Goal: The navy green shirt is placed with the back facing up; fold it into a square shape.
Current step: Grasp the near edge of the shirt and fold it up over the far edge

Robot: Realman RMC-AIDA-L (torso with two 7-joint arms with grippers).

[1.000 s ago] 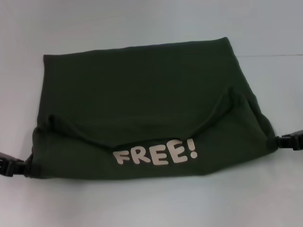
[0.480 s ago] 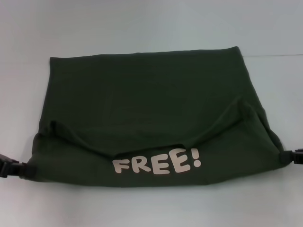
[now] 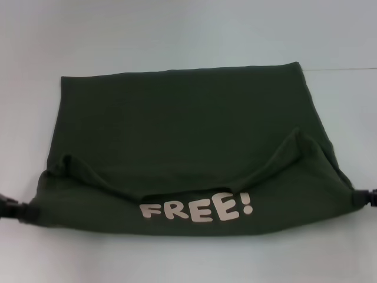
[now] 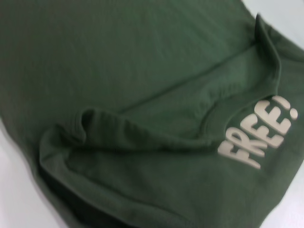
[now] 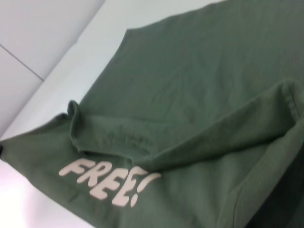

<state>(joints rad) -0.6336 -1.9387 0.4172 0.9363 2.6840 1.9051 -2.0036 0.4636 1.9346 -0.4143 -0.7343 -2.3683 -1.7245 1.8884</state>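
Navy green shirt point(image 3: 182, 147), a large dark olive soft-fabric tee, lies spread across the middle of the pale grey flat tabletop point(image 3: 177, 35), its plain back filling the span from 9 to 3 o'clock. Along the 6 o'clock edge a band of the garment is turned over onto the back, so the cream "FREE!" lettering point(image 3: 197, 207) of the front shows there. The turned band sags in the middle and rises to small peaks near its two ends, which suggests it is being carried by its ends to lay one fold toward a square.

At the 8 o'clock corner the black left gripper point(image 3: 13, 211) meets the fabric edge, and at 4 o'clock the black right gripper point(image 3: 366, 198) meets the opposite end. Both sit at the picture's borders with their tips buried in cloth, the fingers nearly shut and pinching the shirt. Neither wrist view shows its own fingers; both show the folded band and lettering, the shirt's plain back and the tabletop.
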